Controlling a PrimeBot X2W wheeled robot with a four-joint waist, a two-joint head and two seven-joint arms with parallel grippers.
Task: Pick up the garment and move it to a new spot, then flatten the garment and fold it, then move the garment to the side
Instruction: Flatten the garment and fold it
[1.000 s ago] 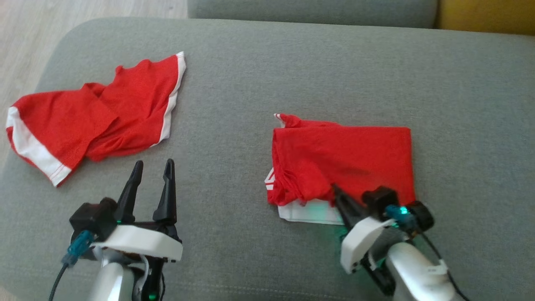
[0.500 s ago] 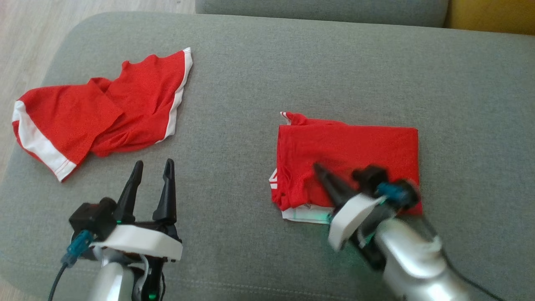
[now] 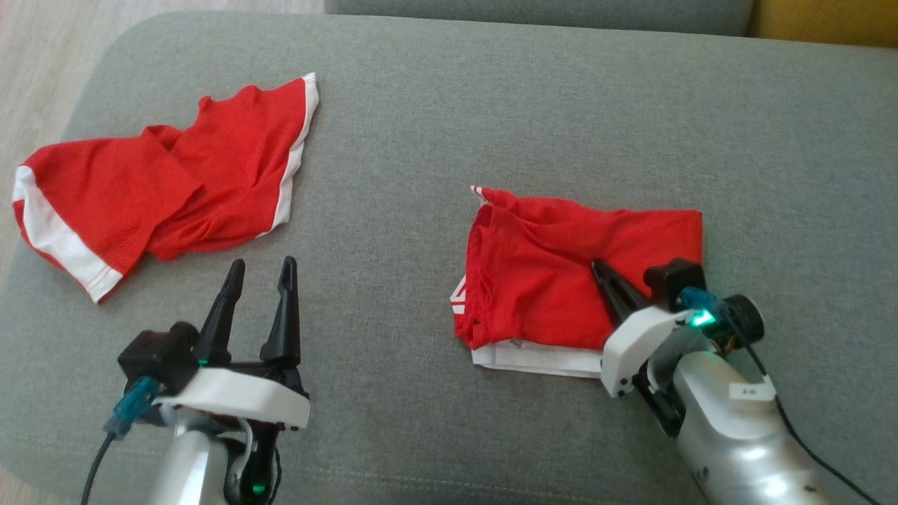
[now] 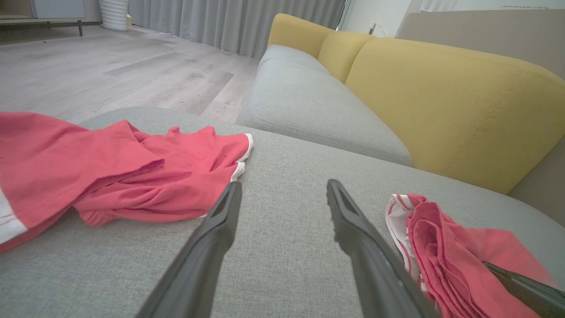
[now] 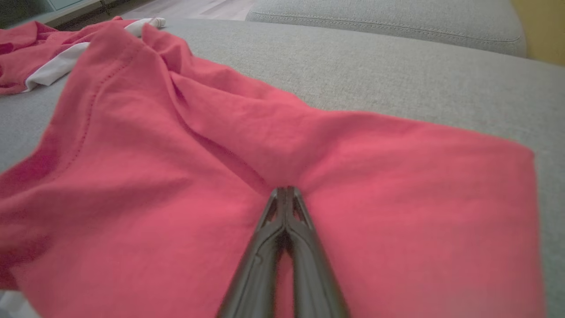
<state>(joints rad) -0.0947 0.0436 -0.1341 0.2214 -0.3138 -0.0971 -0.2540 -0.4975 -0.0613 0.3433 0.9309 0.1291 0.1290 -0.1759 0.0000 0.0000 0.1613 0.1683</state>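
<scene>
The folded red garment (image 3: 540, 294) with a white hem lies right of centre on the grey cushion (image 3: 435, 119). Its top layer is creased toward my right gripper (image 3: 598, 266). That gripper is shut, and its tips press on the red fabric (image 5: 154, 176) in the right wrist view (image 5: 285, 190); no cloth shows between the fingers. My left gripper (image 3: 261, 263) stands open above bare cushion at the lower left, holding nothing. The left wrist view shows its open fingers (image 4: 283, 184) with the folded garment (image 4: 446, 247) to their right.
A second red garment (image 3: 161, 189) with white trim lies crumpled at the far left, near the cushion's edge (image 4: 88, 168). Wooden floor (image 3: 35, 56) lies beyond that edge. A yellow backrest (image 4: 441, 97) and another grey seat (image 4: 309, 101) stand behind.
My shut right gripper slid over the folded garment, first toward the left, then back to the right and farther in. The top layer has wrinkled toward its tips. The head camera shifted slightly.
</scene>
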